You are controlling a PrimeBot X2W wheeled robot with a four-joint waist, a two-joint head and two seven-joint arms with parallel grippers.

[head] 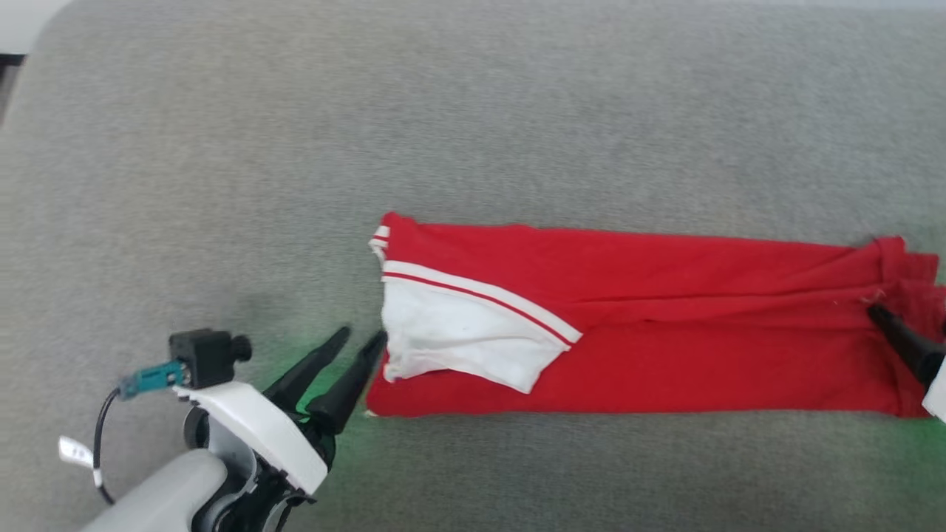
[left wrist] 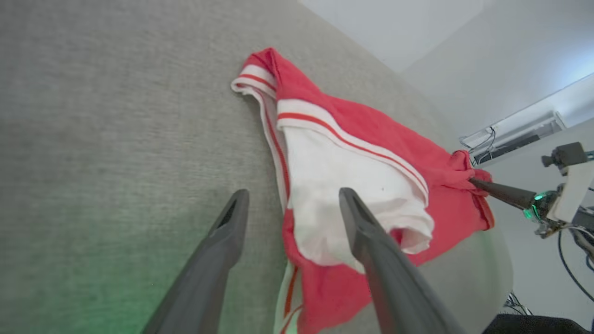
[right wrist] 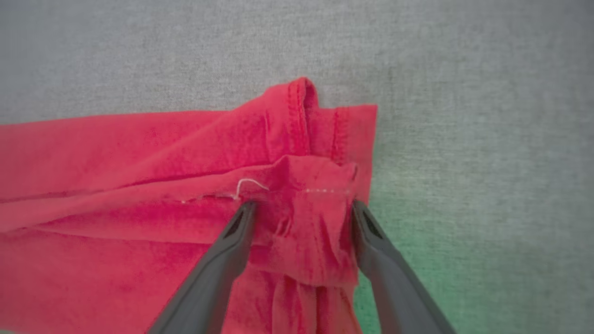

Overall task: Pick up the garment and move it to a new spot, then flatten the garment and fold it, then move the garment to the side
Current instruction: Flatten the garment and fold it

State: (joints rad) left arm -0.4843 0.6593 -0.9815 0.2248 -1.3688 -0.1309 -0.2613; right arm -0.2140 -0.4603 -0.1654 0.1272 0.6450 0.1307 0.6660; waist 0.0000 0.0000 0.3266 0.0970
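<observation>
Left gripper (head: 361, 340) spread beside garment (head: 665, 332); right gripper (right wrist: 301, 208) spread, apparently straddling bunched hem, frame-cropped.

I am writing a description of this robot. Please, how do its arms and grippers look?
Each gripper has two long, dark, tapering fingers. The left gripper sits on a white wrist shell and pale grey forearm, carrying a small black camera block, a teal connector with a black cable, and a white tag. The right gripper has a green light near its base.

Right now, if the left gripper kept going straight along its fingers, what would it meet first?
Probably the garment: the left gripper is open at its near edge, one finger already over the white sleeve panel, the other over grey surface. Height above the cloth is unclear.
</observation>
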